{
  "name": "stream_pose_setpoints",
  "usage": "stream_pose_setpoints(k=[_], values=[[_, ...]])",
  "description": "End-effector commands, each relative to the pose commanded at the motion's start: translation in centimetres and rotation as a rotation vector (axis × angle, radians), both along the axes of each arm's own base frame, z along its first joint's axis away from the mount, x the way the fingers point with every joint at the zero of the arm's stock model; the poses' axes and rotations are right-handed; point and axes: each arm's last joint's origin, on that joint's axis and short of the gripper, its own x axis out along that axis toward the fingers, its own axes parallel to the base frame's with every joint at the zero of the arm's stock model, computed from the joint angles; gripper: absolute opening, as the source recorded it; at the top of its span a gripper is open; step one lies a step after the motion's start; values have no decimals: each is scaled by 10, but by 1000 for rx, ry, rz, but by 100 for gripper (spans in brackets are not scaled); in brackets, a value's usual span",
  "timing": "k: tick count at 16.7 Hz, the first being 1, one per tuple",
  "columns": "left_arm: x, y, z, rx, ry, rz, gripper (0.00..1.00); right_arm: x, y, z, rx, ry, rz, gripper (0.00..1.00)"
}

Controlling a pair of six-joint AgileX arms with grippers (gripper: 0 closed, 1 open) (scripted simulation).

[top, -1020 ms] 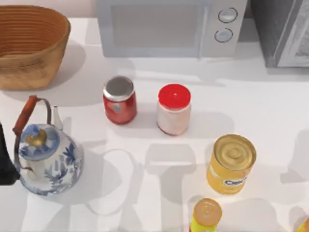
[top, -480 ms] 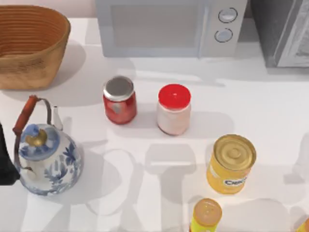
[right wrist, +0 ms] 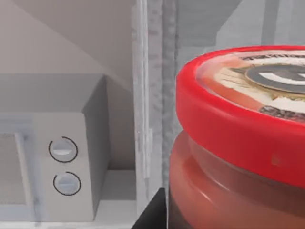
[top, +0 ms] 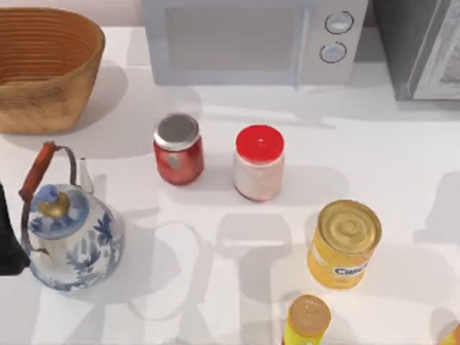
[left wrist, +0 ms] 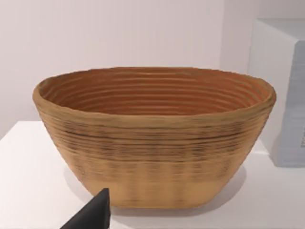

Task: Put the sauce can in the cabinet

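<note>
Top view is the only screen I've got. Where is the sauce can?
Observer: Close up in front of the right arm's wrist camera. The sauce can is upright with its red-rimmed printed lid on top, and the pale door edge of the cabinet is just beyond it.
Operator: And that dark shape at the left edge of my screen?
Observer: That is the left arm. Its wrist camera faces the wicker basket side-on and looks over the rim at the ribbed inside.
</note>
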Motion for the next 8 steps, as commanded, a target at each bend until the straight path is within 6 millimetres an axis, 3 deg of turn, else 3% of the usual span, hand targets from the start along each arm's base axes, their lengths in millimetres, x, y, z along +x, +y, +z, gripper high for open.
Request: stream_pose_setpoints(k=[2,8], values=[[0,0,0,0,0,0,100,4,1,31,-2,6,0,0],[0,0,0,0,0,0,100,28,7,97,-12,65,0,0]])
